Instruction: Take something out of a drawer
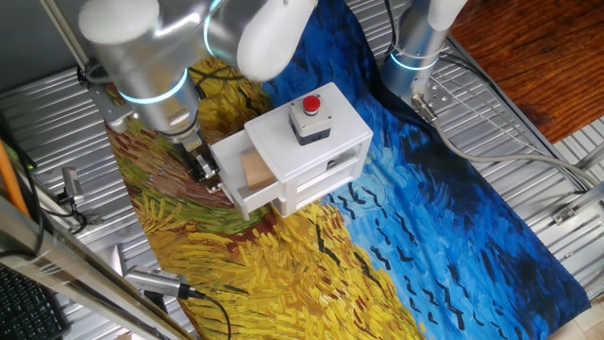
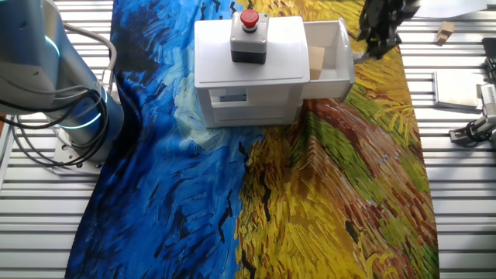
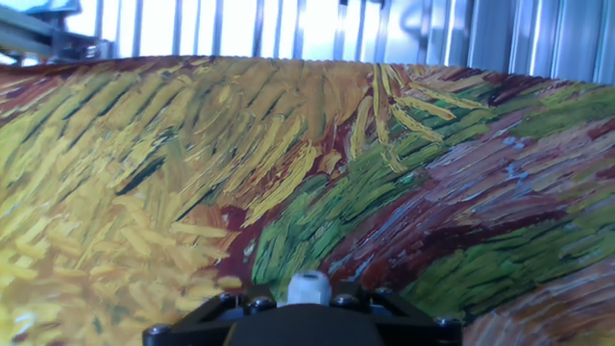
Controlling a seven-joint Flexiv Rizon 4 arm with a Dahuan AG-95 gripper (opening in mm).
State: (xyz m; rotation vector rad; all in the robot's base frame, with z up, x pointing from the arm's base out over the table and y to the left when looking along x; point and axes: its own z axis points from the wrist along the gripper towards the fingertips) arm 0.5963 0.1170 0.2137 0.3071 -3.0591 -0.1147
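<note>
With the white sliding drawer (image 1: 247, 185) pulled out, we are between opening and picking.
Our black two-finger pincer (image 1: 204, 168) sits at its knob, grip unclear; next, lift over the small tan wooden block (image 1: 257, 170) inside.

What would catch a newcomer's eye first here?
The swirling blue and yellow painted cloth covering the table. On it sits a white box topped by a red button, its drawer pulled open with a tan block inside, the gripper at the drawer's front.
</note>
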